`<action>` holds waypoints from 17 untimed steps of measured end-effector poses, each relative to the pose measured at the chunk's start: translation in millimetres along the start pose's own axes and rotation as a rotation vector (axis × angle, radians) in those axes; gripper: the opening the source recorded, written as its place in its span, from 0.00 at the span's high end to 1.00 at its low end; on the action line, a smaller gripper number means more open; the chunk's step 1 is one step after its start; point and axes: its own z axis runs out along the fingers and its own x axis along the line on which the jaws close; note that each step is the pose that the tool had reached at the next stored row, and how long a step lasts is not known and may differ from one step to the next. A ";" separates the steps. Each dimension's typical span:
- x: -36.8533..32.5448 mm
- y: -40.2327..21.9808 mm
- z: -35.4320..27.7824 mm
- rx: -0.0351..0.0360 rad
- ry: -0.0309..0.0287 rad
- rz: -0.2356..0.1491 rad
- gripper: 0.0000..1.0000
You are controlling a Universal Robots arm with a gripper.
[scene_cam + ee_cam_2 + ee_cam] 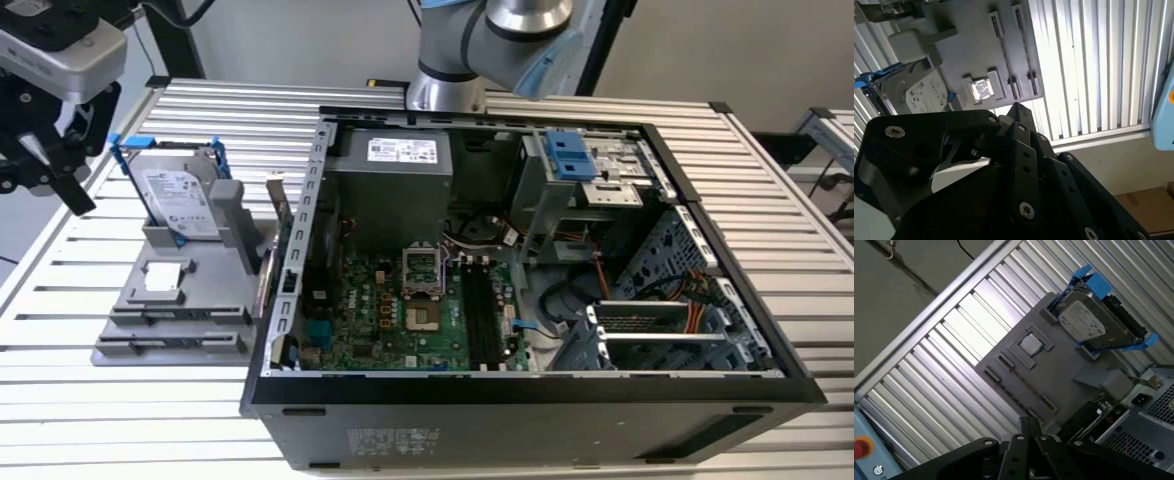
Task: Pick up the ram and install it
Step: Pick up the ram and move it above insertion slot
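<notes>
A slim dark board, which I take for the ram (271, 235), stands on edge along the side of the grey fixture (160, 290) nearest the open computer case; in the first wrist view it is the ram (1097, 412). The black memory slots (478, 310) run along the motherboard inside the case. My gripper (74, 195) hangs above the table on the exterior view's left, beyond the fixture and apart from the ram. In both wrist views the gripper (1016, 107) (1026, 422) has its fingers together with nothing between them.
A silver hard drive (174, 190) with blue rails leans on the fixture. A small square chip (1029, 344) sits in a pocket of the fixture. The case (534, 395) holds a power supply (400, 150), cables and drive cages. The slatted table's edge (929, 315) is close by.
</notes>
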 end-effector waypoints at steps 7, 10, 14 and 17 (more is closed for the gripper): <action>0.0 0.0 0.0 -0.0042 0.0049 -0.123 1.00; 0.0 0.0 0.0 -0.0061 0.0070 -0.177 1.00; 0.0 0.0 0.0 -0.0087 0.0098 -0.251 1.00; 0.0 0.0 0.0 -0.0108 0.0119 -0.306 1.00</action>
